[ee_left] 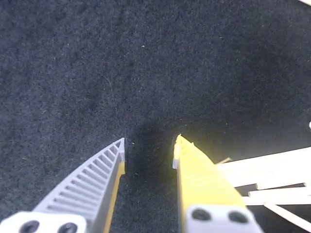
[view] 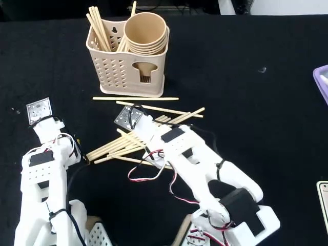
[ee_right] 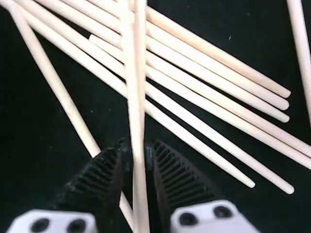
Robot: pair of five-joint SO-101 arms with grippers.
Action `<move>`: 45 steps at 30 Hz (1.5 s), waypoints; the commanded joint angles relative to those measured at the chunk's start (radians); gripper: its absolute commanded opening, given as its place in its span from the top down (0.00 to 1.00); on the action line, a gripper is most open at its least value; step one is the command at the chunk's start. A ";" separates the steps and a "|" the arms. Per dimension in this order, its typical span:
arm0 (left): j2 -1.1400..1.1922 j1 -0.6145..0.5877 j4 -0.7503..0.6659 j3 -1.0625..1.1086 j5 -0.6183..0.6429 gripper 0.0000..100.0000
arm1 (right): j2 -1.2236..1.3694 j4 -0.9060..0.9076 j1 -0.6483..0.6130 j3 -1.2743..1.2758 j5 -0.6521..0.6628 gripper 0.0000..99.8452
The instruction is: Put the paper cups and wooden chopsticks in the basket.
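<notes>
Black ribbed fingers (ee_right: 104,174) of the right gripper (ee_right: 138,160) are clamped on a held chopstick (ee_right: 136,97); its long axis runs straight out along the gripper's own line, and whether it is one stick or two pressed together cannot be told; it crosses over the loose chopsticks (ee_right: 214,86), which lie nearly parallel on the black cloth (ee_right: 39,145) at a slant to it. From the high view that pile (view: 115,147) fans from lower left to upper right, under and beside the right arm (view: 205,164); a single chopstick (view: 136,98) lies flat, running left to right, just in front of the basket (view: 125,77); another (view: 159,109) lies just behind the pile at a slight slant. Inside the basket stands a stack of paper cups (view: 146,33), mouths up; next to them in the basket, standing chopsticks (view: 100,31) lean tips-up. Left gripper (ee_left: 148,145): its grey and yellow fingers (ee_left: 199,179) are spread apart over bare cloth, holding nothing, with pale stick ends (ee_left: 272,170) beside the yellow one.
</notes>
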 commanded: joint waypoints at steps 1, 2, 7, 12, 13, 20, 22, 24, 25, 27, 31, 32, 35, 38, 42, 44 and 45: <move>-0.025 -0.008 -0.012 -0.010 0.005 0.83 | -0.002 -0.003 0.006 -0.044 0.005 0.99; -0.025 -0.008 -0.012 -0.010 0.003 0.83 | -0.002 0.006 0.006 -0.059 0.003 0.99; -0.025 -0.008 -0.012 -0.010 0.003 0.83 | -0.002 0.117 0.005 -0.185 -0.002 0.99; -0.025 -0.008 -0.012 -0.010 0.003 0.83 | -0.044 0.247 -0.002 -0.354 -0.002 0.99; -0.025 -0.007 -0.012 -0.010 0.003 0.83 | -0.068 0.279 -0.006 -0.398 -0.002 0.99; -0.025 -0.004 -0.012 -0.010 0.005 0.83 | -0.251 0.359 -0.137 -0.700 -0.129 0.99; -0.025 -0.004 -0.012 -0.010 0.005 0.83 | -0.252 0.262 -0.146 -0.757 -0.167 0.99; -0.025 -0.004 -0.012 -0.008 0.005 0.83 | -0.236 0.143 -0.133 -0.783 -0.186 0.99; -0.025 -0.004 -0.012 -0.007 0.005 0.83 | -0.222 0.072 -0.126 -0.791 -0.196 0.99; -0.025 -0.004 -0.012 -0.007 0.005 0.83 | -0.182 -0.080 -0.110 -0.800 -0.221 0.99; -0.025 -0.004 -0.012 -0.007 0.003 0.83 | -0.076 -0.334 -0.077 -0.855 -0.281 0.99; -0.025 -0.004 -0.012 -0.007 0.003 0.83 | -0.045 -0.382 -0.068 -0.880 -0.296 0.99; -0.025 -0.005 -0.012 -0.007 0.002 0.83 | 0.050 -0.488 -0.043 -0.978 -0.327 0.99; -0.025 -0.005 -0.012 -0.007 0.002 0.83 | 0.156 -0.509 -0.026 -1.115 -0.338 0.99; -0.025 -0.004 -0.012 -0.007 0.002 0.83 | 0.309 -0.508 -0.005 -1.305 -0.338 0.99; -0.025 -0.004 -0.012 -0.007 0.002 0.83 | 0.389 -0.508 0.009 -1.389 -0.338 0.98; -0.025 -0.004 -0.012 -0.007 0.002 0.83 | 0.424 -0.505 0.014 -1.429 -0.338 0.98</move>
